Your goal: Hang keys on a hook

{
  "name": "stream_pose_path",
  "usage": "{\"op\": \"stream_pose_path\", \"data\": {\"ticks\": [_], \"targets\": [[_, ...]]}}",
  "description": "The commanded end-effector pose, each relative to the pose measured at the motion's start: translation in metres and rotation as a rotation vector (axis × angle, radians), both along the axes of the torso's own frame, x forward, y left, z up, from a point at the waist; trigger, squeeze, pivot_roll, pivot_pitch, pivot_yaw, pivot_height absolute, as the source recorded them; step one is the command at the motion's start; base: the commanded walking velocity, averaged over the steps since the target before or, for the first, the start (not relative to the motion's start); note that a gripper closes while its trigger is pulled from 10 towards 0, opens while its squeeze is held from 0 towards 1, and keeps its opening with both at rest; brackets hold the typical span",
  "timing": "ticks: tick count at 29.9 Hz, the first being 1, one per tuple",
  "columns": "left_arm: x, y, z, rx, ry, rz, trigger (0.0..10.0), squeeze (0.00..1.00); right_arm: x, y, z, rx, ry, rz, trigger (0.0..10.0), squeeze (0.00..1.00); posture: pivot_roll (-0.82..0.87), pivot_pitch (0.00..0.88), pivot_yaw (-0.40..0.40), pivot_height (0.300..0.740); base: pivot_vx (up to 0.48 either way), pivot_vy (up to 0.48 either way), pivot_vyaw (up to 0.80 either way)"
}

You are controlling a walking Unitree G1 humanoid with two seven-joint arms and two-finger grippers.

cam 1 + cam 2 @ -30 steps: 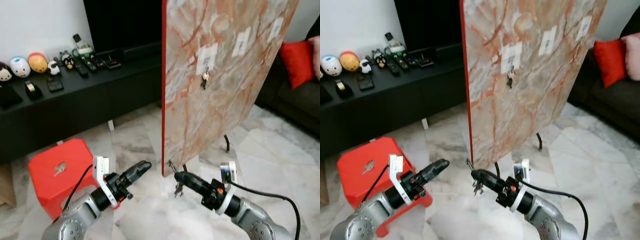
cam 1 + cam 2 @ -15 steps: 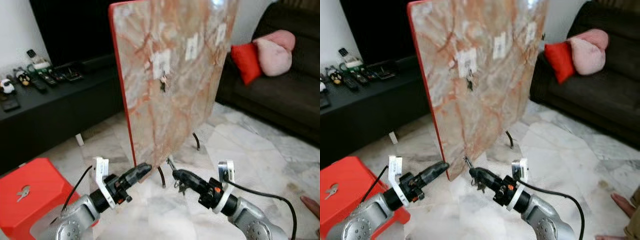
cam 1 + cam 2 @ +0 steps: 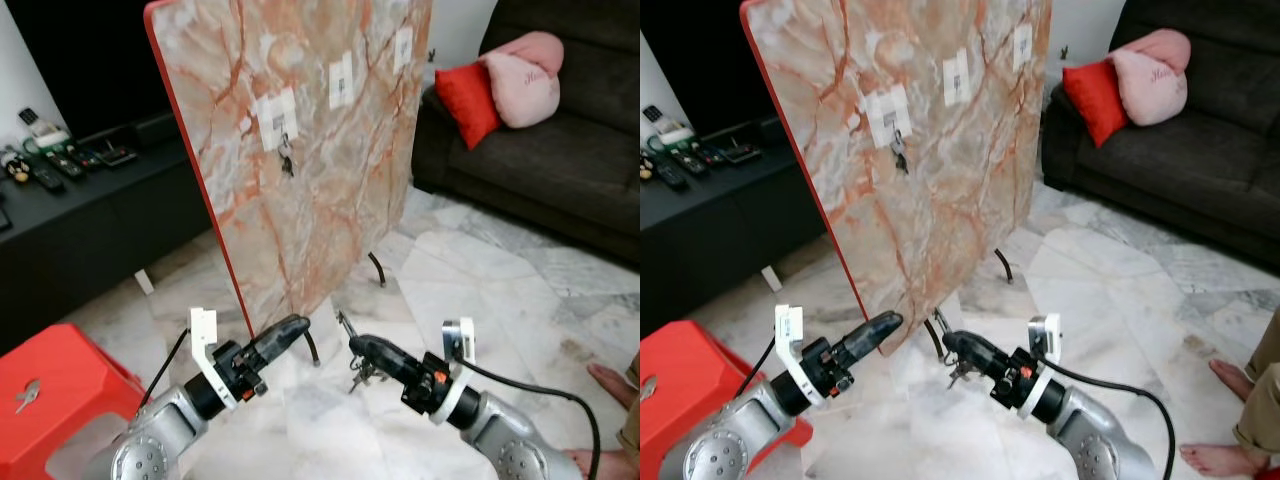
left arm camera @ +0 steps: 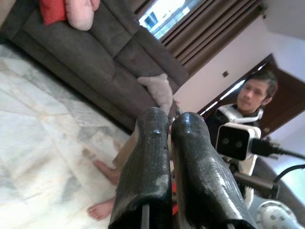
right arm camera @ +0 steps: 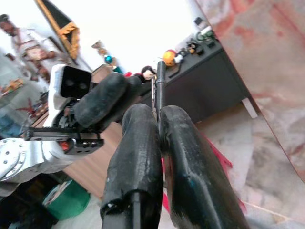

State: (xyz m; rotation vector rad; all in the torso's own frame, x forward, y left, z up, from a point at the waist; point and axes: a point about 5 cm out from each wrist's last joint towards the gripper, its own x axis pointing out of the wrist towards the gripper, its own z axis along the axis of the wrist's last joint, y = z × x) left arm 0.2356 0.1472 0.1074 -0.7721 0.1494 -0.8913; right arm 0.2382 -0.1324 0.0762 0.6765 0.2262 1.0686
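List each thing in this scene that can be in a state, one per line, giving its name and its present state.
Right claw: shut on the keys, held low in front of the board.
Keys: dangling from the right claw, not yet hung.
Left claw: shut, holding nothing.
Marble board: standing, leaning back on its stand.
Hook keys: already hanging on the board's left hook.
Red stool: upright on the floor.

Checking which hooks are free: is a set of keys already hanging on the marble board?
Yes, keys hang from the leftmost white hook plate on the marble board.
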Motion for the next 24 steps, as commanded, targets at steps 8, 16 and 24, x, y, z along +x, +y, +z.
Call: {"op": "stream_pose_path", "data": {"ticks": [8,16,24], "targets": [[-0.003,-0.010,0.006,-0.011,-0.025,-0.086,10.0,0.00,-0.001,0.001,0.007,-0.008,-0.039,0.092,10.0,0.00,0.04,0.000,-0.007,0.740,0.000,0.000,0.00],[-0.003,-0.014,0.008,-0.004,-0.026,-0.130,10.0,0.00,-0.003,0.004,0.006,-0.031,-0.044,0.131,10.0,0.00,0.05,0.000,-0.005,0.740,0.000,0.000,0.00],[-0.002,-0.019,0.008,0.012,-0.023,-0.169,10.0,1.00,-0.005,0.007,0.005,-0.052,-0.057,0.162,10.0,0.00,0.04,0.000,0.006,0.740,0.000,0.000,0.00]]}}
